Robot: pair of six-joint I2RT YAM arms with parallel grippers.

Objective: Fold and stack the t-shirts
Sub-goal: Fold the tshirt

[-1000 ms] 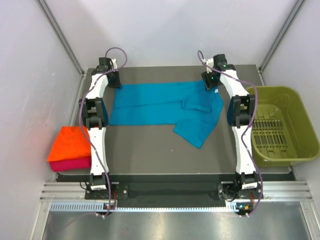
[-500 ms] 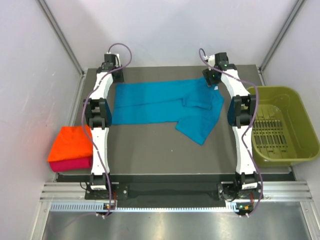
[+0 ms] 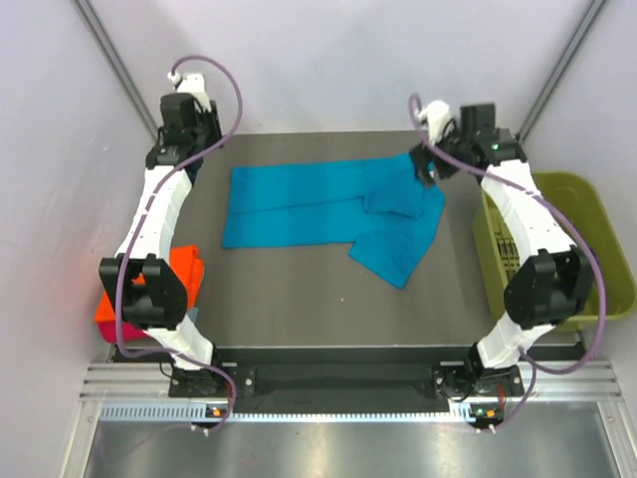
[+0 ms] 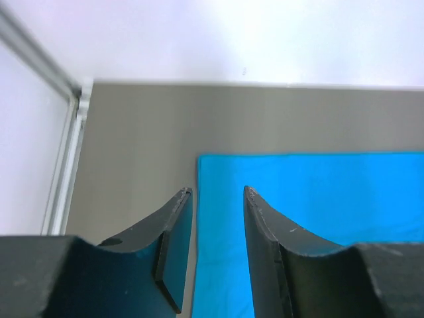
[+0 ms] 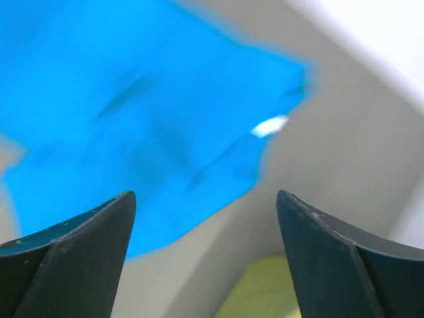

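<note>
Since a second ago both arms have risen off the teal t-shirt (image 3: pixel 318 204) and swung outward: the left gripper (image 4: pixel 217 192), which sat down at the shirt's far-left corner, is now raised above and just left of that corner, and the right gripper (image 5: pixel 205 193), which was down on the collar end, is lifted off the far-right corner. The left one's fingers stand a narrow gap apart with nothing between them; the right one's are spread wide and hold nothing. The shirt itself has barely shifted. It lies flat on the table (image 3: pixel 299 299) as a long band, with one part trailing toward the near right, and its white neck label (image 5: pixel 268 124) shows at the far-right corner. The left elbow has moved out over the orange t-shirt (image 3: pixel 191 267), folded well to the teal shirt's near left, and now covers most of it. The olive-green basket (image 3: pixel 582 189) stands to the right of the teal shirt; the right arm's elbow now hangs over it and hides most of its inside.
</note>
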